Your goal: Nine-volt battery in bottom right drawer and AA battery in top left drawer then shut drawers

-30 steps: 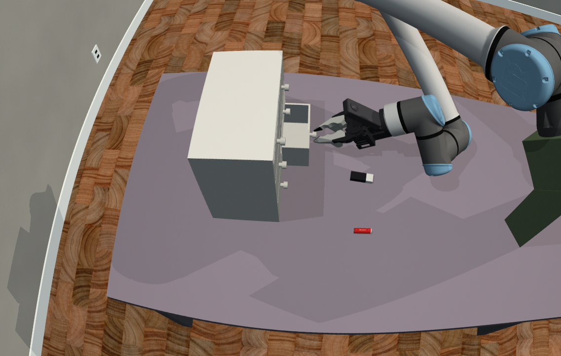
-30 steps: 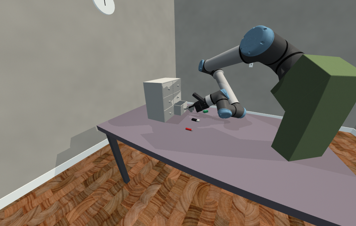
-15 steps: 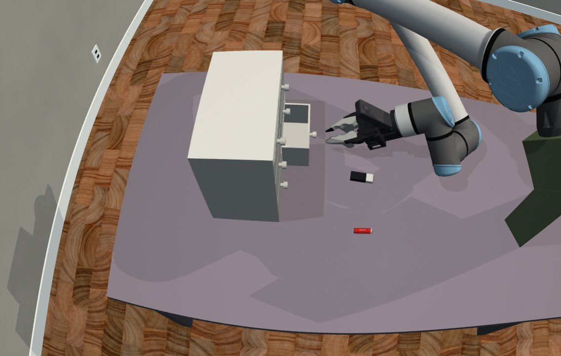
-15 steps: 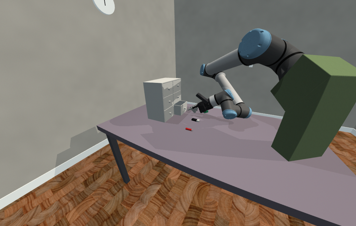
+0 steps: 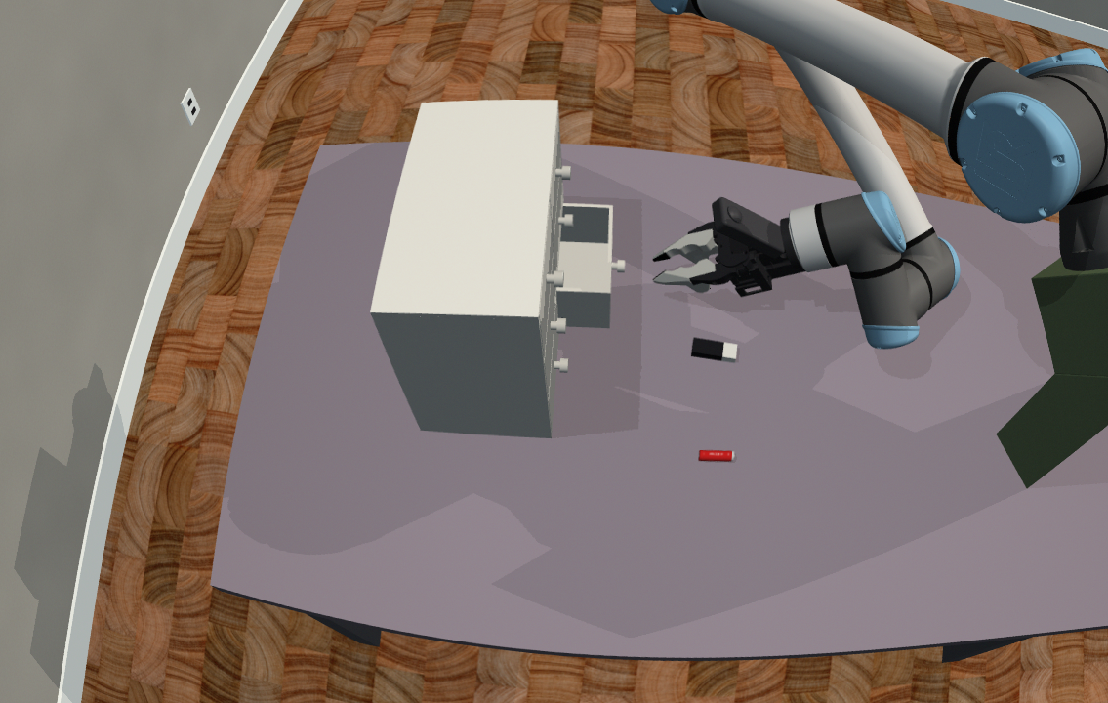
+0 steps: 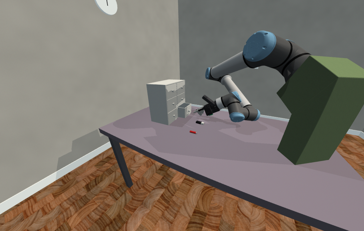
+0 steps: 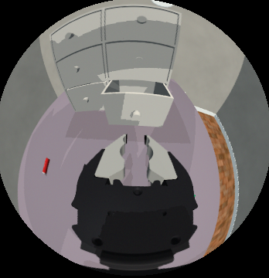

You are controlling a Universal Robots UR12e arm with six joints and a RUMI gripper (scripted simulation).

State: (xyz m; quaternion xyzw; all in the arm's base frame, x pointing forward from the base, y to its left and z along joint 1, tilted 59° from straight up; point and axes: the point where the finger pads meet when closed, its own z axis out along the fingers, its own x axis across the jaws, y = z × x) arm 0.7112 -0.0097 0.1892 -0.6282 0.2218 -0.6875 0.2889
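Note:
The white chest (image 5: 470, 209) (image 6: 158, 103) (image 7: 82, 49) stands upright. Its bottom right drawer (image 5: 584, 310) (image 6: 182, 112) (image 7: 150, 110) is pulled partly out; the part of its inside that shows is empty. The other drawers look shut. My gripper (image 5: 655, 268) (image 6: 194, 111) (image 7: 135, 135) is slightly open and empty, a short way in front of that drawer's knob. A red cylinder with a pale end (image 5: 716, 455) (image 6: 193, 132) (image 7: 45, 165), seemingly the AA battery, lies on the table. A black block with a white end (image 5: 713, 350) (image 6: 199, 122) lies nearer the gripper; I cannot tell if it is the nine-volt battery.
A green sliver (image 6: 210, 114) (image 7: 194, 196) of another object shows past the gripper, mostly hidden. The arm's green pedestal (image 5: 1099, 323) (image 6: 321, 115) stands across the table from the chest. Knobs stick out from the shut drawer fronts.

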